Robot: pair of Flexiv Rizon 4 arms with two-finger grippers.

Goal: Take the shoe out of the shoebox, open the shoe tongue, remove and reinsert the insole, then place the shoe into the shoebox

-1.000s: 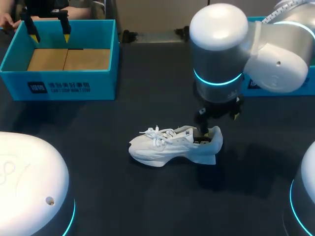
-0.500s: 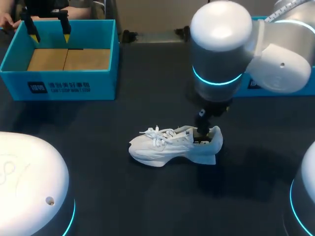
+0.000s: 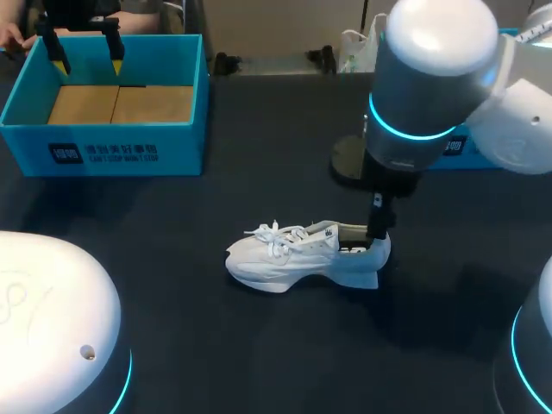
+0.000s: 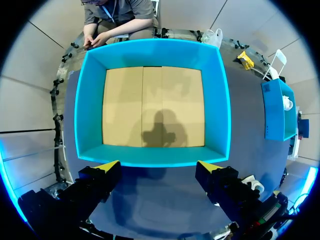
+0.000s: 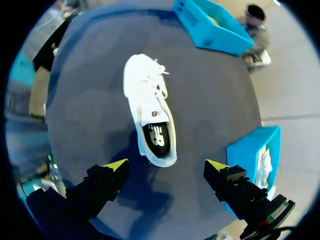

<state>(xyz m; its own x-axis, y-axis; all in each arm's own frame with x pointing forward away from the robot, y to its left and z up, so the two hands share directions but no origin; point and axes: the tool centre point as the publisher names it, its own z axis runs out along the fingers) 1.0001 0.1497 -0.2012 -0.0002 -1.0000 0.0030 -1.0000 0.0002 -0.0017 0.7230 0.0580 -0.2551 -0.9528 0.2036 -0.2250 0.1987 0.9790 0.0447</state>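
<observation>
A white laced shoe (image 3: 297,254) lies on its sole on the dark table, toe to the left; the right wrist view looks down into the shoe (image 5: 149,107) and shows its black insole (image 5: 158,136). My right gripper (image 3: 377,226) hangs open above the heel, and in its own view the right gripper (image 5: 166,165) has the heel just ahead of its fingers, touching nothing. The teal shoebox (image 3: 103,147) stands at the back left with a bare cardboard floor. My left gripper (image 3: 86,53) is over the shoebox (image 4: 150,52); in the left wrist view that gripper (image 4: 158,167) is open and holds nothing.
A second teal box (image 3: 457,147) stands at the right behind my right arm; the right wrist view shows something white inside this box (image 5: 247,150). The dark round shape behind the shoe is part of my right wrist. White arm bases fill the near corners.
My right arm has swung to the right and risen, carrying its gripper from the shoe's opening to above the heel. The shoe and the left arm have stayed put.
</observation>
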